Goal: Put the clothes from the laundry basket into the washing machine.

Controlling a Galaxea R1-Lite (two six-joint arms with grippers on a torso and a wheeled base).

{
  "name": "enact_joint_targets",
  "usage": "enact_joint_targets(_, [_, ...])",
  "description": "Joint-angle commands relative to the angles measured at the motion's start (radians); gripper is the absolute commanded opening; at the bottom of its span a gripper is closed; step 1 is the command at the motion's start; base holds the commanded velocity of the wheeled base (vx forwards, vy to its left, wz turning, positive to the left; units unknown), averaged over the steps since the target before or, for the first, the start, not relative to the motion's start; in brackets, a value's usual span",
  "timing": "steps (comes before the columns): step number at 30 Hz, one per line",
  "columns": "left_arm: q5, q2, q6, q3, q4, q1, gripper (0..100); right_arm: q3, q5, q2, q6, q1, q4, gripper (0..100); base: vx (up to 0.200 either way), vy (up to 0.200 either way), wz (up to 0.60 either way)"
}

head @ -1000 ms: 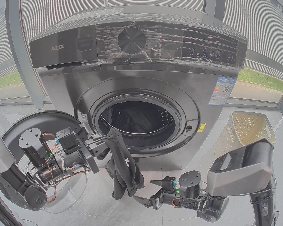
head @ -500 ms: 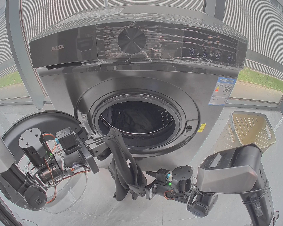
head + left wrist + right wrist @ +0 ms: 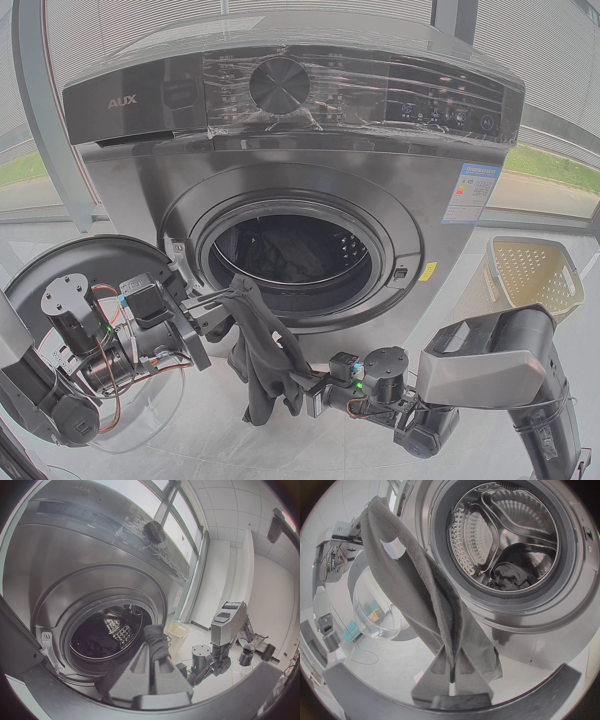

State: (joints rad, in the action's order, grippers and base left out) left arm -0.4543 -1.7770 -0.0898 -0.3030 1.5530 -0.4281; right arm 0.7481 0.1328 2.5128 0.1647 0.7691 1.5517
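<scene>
The washing machine [image 3: 156, 181] bears a brand mark [image 3: 122, 101], blue label [image 3: 470, 194] and yellow sticker [image 3: 427, 271]; the garment [image 3: 425, 605] a tag [image 3: 392, 547].

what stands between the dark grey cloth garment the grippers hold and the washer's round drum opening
Nothing visible. The dark grey cloth garment hangs just before the round drum opening; the glass door is swung aside.

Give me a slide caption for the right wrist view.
The right tool shut on a dark garment before the open washing machine drum.
</scene>
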Motion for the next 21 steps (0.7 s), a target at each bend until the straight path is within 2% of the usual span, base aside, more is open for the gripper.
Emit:
enact_joint_targets(1, [0.000, -0.010, -0.001, -0.001, 0.002, 0.002, 0, -0.033, 0.001, -0.035, -0.005, 0.001, 0.001, 0, 0.000, 0.000, 0.00])
enact_joint_targets(4, [0.000, -0.018, -0.001, -0.002, 0.002, 0.003, 0, -0.076, 0.001, -0.065, -0.020, -0.001, 0.001, 0, 0.000, 0.000, 0.00])
enact_joint_targets(9, [0.000, -0.016, -0.001, -0.005, 0.002, 0.008, 0, -0.154, -0.024, -0.120, -0.028, -0.011, 0.001, 0, 0.000, 0.000, 0.00])
enact_joint_targets(16, [0.000, -0.019, -0.001, -0.010, 0.002, 0.025, 0, -0.257, -0.025, -0.223, -0.083, -0.091, -0.001, 0, 0.000, 0.000, 0.00])
enact_joint_targets(21, [-0.001, -0.021, 0.001, -0.013, 0.002, 0.055, 0, -0.322, -0.018, -0.312, -0.091, -0.142, -0.002, 0, 0.000, 0.000, 0.00])
